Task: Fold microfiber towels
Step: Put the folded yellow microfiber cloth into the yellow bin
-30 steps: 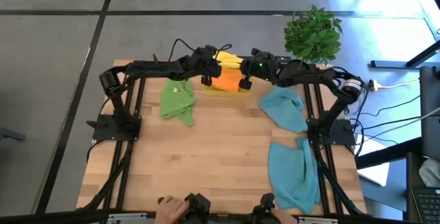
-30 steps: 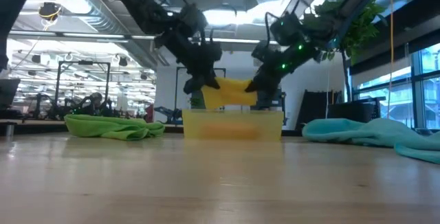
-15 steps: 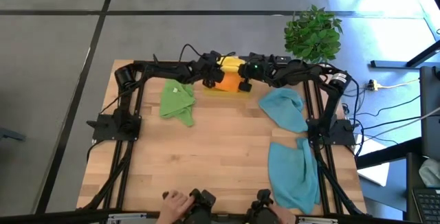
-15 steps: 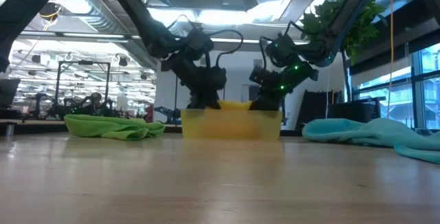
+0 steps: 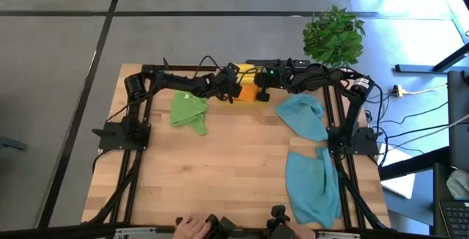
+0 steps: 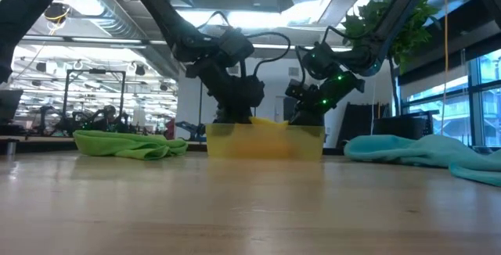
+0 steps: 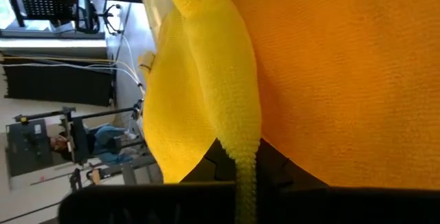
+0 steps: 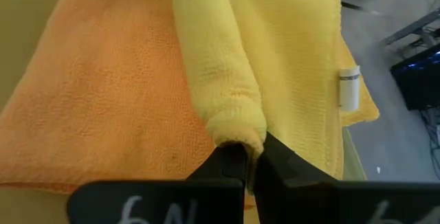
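Both arms reach into the see-through yellow tray (image 6: 264,141) at the far middle of the bench (image 5: 234,180). The left gripper (image 5: 233,92) is down at the tray's left side and the right gripper (image 5: 261,92) at its right side, each with jaws clenched on the yellow towel (image 8: 220,80). In the right wrist view the two dark fingers (image 8: 230,165) pinch a rolled fold of that yellow cloth, which lies across the orange towel (image 8: 117,107). The left wrist view shows the same pairing: a yellow fold (image 7: 220,66) draped over the orange cloth (image 7: 344,73), running down to the jaws at the frame's bottom.

From the low camera, yellow cloth (image 6: 264,122) just peeks over the tray rim between the two grippers.

Left of the tray, the green towel (image 5: 188,110) sits crumpled on the bench. On the right side, one teal towel (image 5: 303,116) lies bunched near the tray, and a second teal towel (image 5: 314,186) is spread nearer the front edge. A potted plant (image 5: 334,37) stands off the bench's far right corner. A person's hand (image 5: 192,228) shows at the near edge.
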